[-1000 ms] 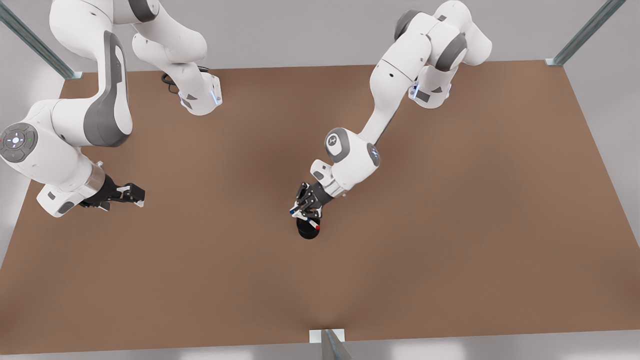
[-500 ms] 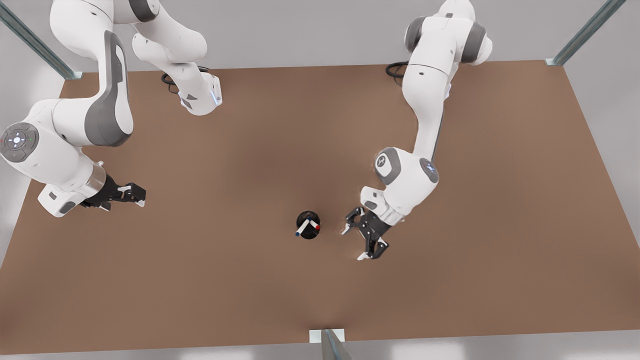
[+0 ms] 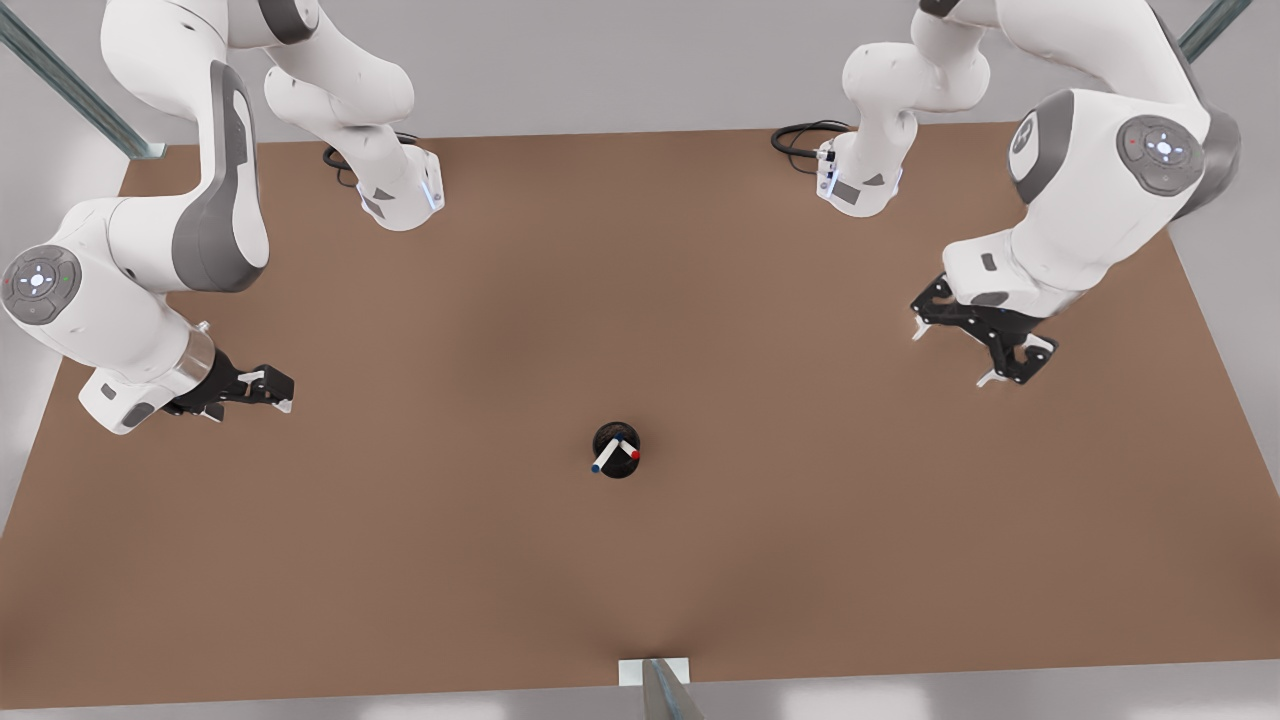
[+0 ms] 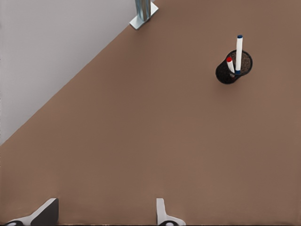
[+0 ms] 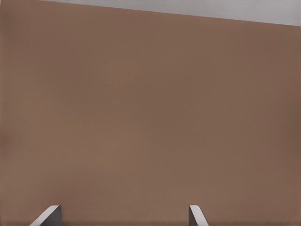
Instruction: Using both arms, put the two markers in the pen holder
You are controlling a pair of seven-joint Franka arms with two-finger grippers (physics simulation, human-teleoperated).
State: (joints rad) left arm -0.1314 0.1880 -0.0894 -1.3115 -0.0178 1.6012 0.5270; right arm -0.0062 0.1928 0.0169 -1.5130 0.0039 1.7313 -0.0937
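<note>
Right now you have both markers standing in the pen holder (image 3: 606, 438) (image 4: 225, 75), which sits near the middle of the table (image 3: 600, 300), toward its near edge. The blue-capped marker (image 3: 605, 457) (image 4: 239, 54) stands steeply on its long axis, cap end up and tipped toward the front view's left. The red-capped marker (image 3: 628, 448) (image 4: 230, 65) leans the other way (cap end up too), so the pair makes a narrow V from above.

Your left gripper (image 3: 272, 390) (image 4: 103, 212) hangs low over the table at the front view's left, well apart from the holder, fingers parted and holding nothing. Your right gripper (image 3: 952, 356) (image 5: 122, 214) hovers over bare table at the front view's right, fingers spread wide and empty.
</note>
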